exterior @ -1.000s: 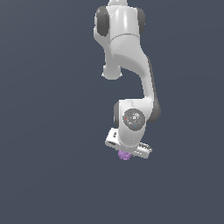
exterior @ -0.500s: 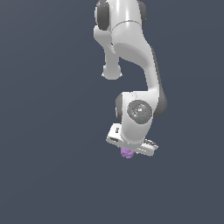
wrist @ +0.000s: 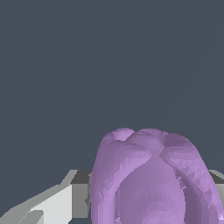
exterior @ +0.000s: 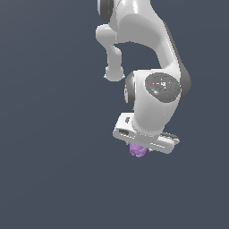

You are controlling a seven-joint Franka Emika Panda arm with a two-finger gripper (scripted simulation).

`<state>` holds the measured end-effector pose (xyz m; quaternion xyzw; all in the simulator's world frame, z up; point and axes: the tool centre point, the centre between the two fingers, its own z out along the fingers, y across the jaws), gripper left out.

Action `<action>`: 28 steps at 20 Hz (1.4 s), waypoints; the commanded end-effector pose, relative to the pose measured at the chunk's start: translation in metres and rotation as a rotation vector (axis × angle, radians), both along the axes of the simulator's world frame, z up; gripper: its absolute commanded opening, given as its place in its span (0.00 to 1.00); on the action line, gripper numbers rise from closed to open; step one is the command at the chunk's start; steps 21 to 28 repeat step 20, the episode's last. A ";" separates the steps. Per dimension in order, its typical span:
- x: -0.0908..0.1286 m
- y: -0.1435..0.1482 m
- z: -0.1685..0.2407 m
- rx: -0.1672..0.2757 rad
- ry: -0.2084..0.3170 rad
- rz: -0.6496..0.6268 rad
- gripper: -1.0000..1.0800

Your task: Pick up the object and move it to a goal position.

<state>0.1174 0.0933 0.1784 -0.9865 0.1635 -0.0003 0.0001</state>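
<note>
tool (exterior: 142,147): pinching the object, fingers flanking it | object (exterior: 137,150): light-purple ridged blob directly beneath the tool body, on its axis, nothing touching below | goal: not visible | step, judged: carrying to goal

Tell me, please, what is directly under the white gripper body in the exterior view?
A small light-purple ridged blob protrudes just below the gripper. Only its lower part shows; its top and the fingers are hidden behind the gripper body. In the wrist view the blob sits between grey fingers.
</note>
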 end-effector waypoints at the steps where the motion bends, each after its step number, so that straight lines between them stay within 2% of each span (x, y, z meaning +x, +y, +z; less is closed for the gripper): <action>1: 0.002 0.005 0.025 0.000 0.001 0.000 0.00; 6: 0.008 0.012 0.065 0.000 0.001 0.000 0.00; 12: 0.012 0.018 0.092 0.000 0.001 0.000 0.00; 28: 0.014 0.020 0.102 0.000 0.001 0.000 0.00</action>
